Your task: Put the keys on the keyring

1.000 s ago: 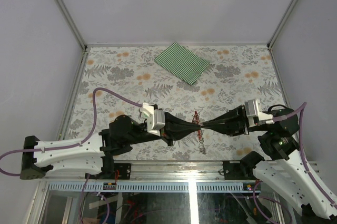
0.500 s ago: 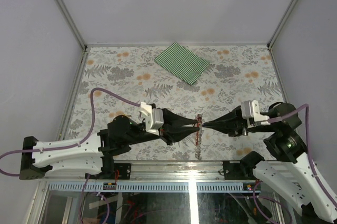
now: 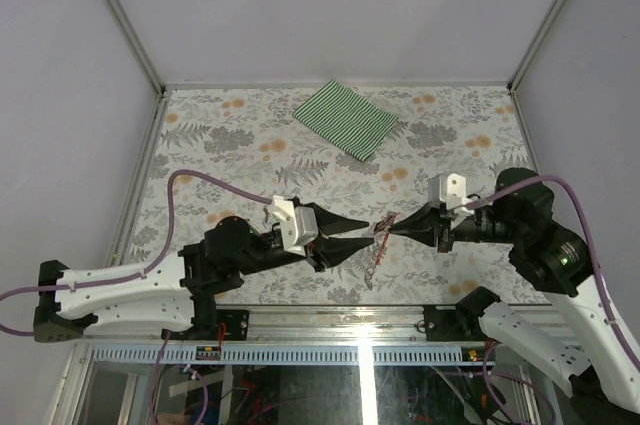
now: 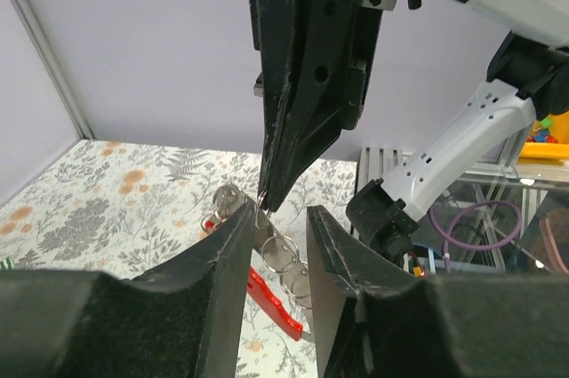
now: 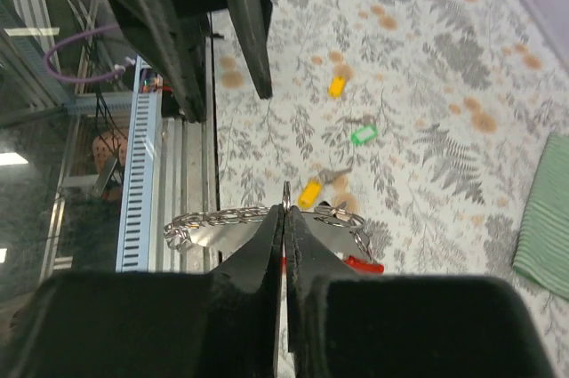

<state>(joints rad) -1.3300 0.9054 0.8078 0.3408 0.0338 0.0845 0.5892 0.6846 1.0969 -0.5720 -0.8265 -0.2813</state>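
Top view: left hand (image 3: 364, 234) and right hand (image 3: 386, 232) tip to tip above the counter (image 3: 230, 135); keyring (image 3: 377, 248) between them, red strap dangling below the right hand's tip; green striped cloth (image 3: 345, 120) well beyond both hands. Left wrist view: left hand partly parted, gripping nothing, silver rings of the keyring in the gap between its fingers; right hand pointing down from above, closed tight, pinching the ring at its very tip. Right wrist view: right hand pinched shut on the thin ring, chain looping off to one side, red strap to the other; keys (image 5: 363, 134), two yellow and one green, loose on the counter beyond the right hand, apart from the ring. Progress, by judgement: keyring held by the right hand; no key threaded; all three left to pick up and slip on.
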